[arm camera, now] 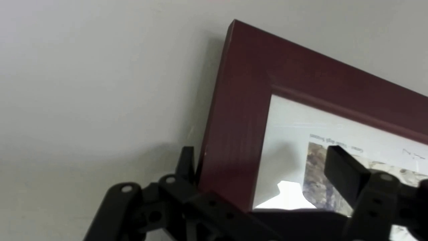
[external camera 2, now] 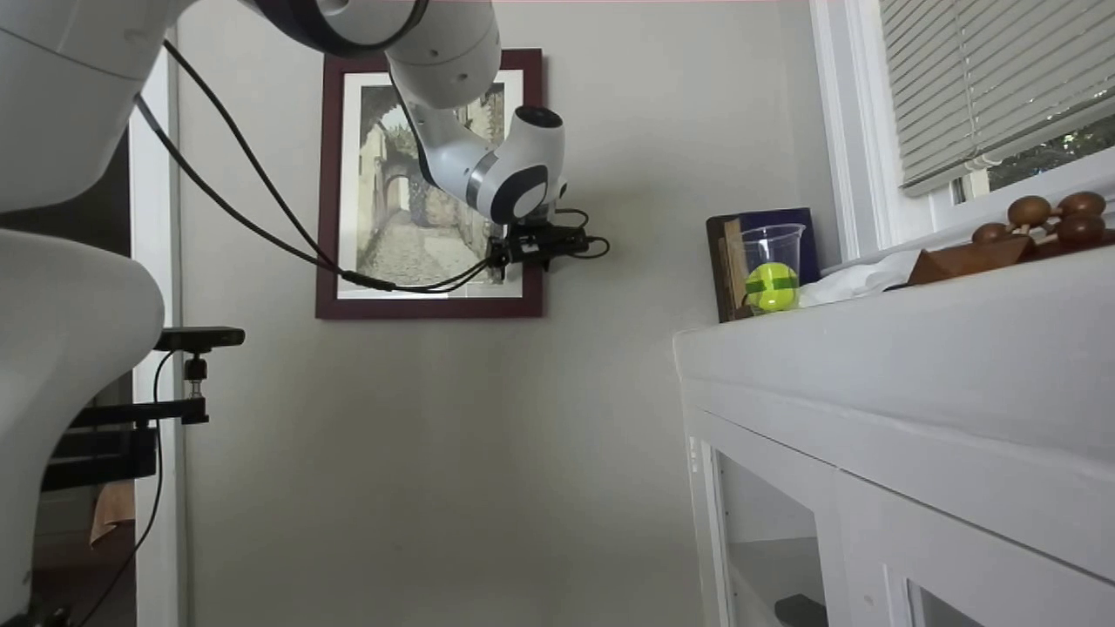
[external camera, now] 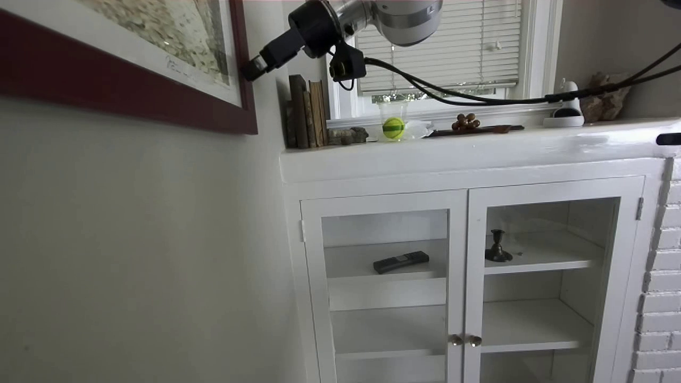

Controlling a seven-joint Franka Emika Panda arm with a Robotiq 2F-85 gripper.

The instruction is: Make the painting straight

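Note:
The painting (external camera 2: 427,308) hangs on the wall in a wide dark reddish-brown frame, with a white mat and a pale stone-lane picture. Its bottom edge looks nearly level there; the arm hides part of it. It also shows in an exterior view (external camera: 159,101) at the upper left, cut off. The wrist view shows its lower right corner upside down (arm camera: 247,83). My gripper (arm camera: 260,154) is open: one finger is beside the frame's outer side edge, the other in front of the glass. Whether either touches is unclear. The gripper is at the frame's right side in both exterior views (external camera: 255,69) (external camera 2: 503,259).
A white built-in cabinet (external camera: 383,205) stands beside the wall. Its ledge holds books (external camera: 308,114), a clear cup with a yellow-green ball (external camera: 393,127) and wooden items (external camera: 466,122). A window with blinds (external camera: 441,48) is behind. Black cables (external camera 2: 235,209) hang along the arm.

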